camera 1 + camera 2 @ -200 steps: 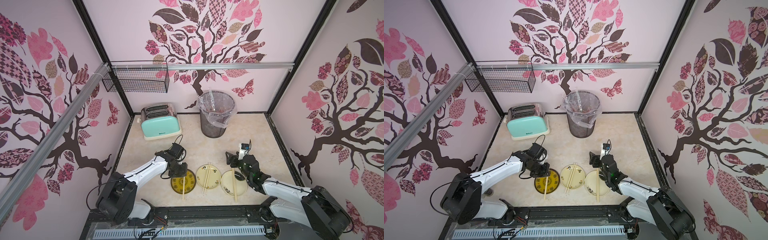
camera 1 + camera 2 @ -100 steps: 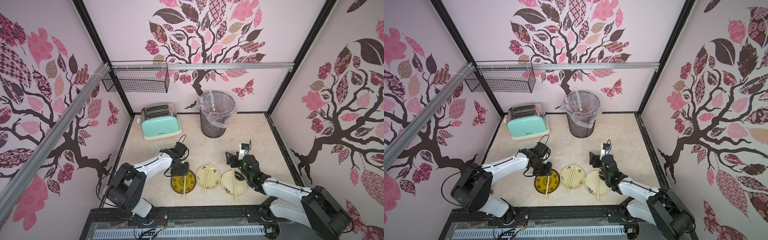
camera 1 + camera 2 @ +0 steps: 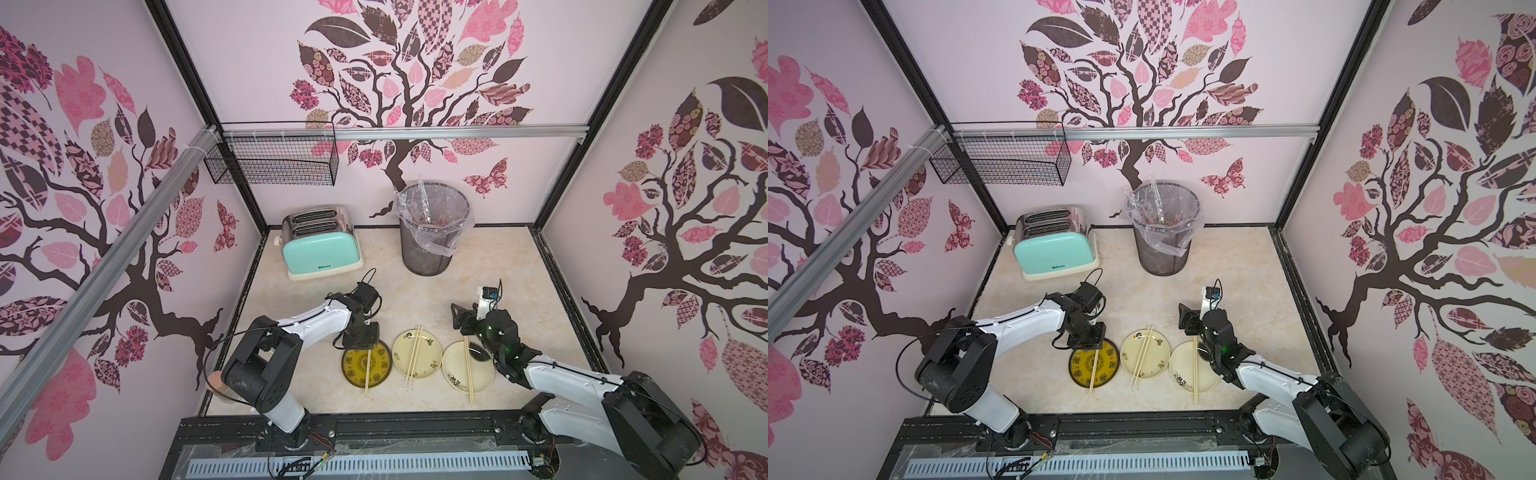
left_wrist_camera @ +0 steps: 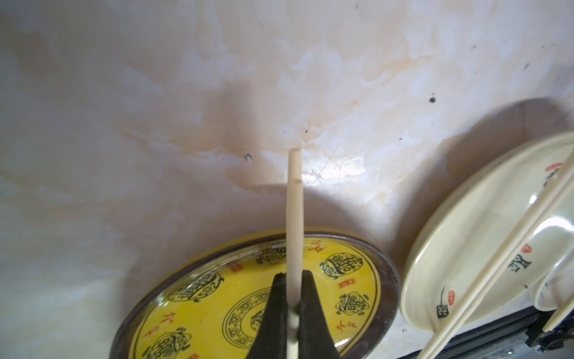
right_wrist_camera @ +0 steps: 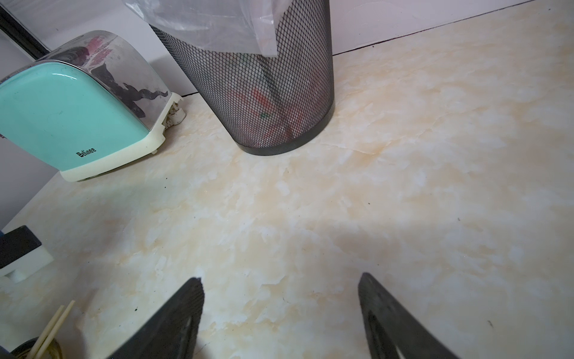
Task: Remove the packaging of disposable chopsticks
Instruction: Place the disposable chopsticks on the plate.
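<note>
My left gripper (image 4: 293,276) was clamped on one bare pair of chopsticks (image 4: 294,202) over the yellow plate (image 4: 217,295), near the front edge of the tabletop (image 3: 415,291). My right gripper (image 5: 280,277) stood wide apart and empty above bare tabletop. A second pair (image 3: 413,353) lay across the middle cream plate (image 3: 432,353) and a third pair (image 3: 468,370) across the right cream plate (image 3: 453,365). The packaging (image 3: 422,195) stuck out of the mesh bin (image 3: 428,257) at the back edge.

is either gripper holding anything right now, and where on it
The left gripper is shut on the chopsticks over the yellow plate, near their far end. The right gripper is open and empty.
</note>
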Available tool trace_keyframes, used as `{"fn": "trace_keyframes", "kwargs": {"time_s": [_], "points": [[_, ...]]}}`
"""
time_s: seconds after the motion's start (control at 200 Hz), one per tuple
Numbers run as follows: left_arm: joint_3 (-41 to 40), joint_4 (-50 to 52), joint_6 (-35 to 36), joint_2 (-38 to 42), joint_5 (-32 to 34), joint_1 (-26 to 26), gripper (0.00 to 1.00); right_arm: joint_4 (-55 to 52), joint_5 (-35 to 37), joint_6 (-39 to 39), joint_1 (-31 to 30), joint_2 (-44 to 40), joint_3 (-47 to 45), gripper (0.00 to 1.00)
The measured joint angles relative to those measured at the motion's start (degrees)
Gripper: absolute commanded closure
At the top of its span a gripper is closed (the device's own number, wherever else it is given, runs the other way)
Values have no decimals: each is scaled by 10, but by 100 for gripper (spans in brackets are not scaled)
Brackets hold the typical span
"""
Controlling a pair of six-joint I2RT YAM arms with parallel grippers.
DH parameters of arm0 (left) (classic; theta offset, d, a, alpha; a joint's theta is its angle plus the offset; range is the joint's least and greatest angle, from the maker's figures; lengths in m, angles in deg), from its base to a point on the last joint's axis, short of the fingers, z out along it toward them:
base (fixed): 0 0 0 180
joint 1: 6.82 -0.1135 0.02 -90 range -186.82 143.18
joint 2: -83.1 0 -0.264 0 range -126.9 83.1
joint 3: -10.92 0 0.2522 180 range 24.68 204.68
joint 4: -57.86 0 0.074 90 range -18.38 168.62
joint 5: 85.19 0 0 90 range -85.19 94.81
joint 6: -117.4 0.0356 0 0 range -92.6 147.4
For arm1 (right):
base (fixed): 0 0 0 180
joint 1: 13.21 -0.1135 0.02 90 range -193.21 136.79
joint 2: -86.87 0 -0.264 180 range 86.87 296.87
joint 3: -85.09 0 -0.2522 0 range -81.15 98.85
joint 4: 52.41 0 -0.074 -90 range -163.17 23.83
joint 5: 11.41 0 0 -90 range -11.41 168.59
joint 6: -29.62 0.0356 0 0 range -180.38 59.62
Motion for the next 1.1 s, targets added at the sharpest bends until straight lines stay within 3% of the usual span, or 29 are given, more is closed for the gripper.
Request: {"fn": "trace_keyframes", "kwargs": {"time_s": [0.525,0.935,1.101], "points": [[38,25,-14,-32,34,16,97,-2,-6,0,0,4,5,19],[20,27,-19,-29,63,18,81,-3,-10,-2,0,-11,5,17],[18,26,-19,-27,66,19,79,-3,-12,-2,0,-10,5,16]]}}
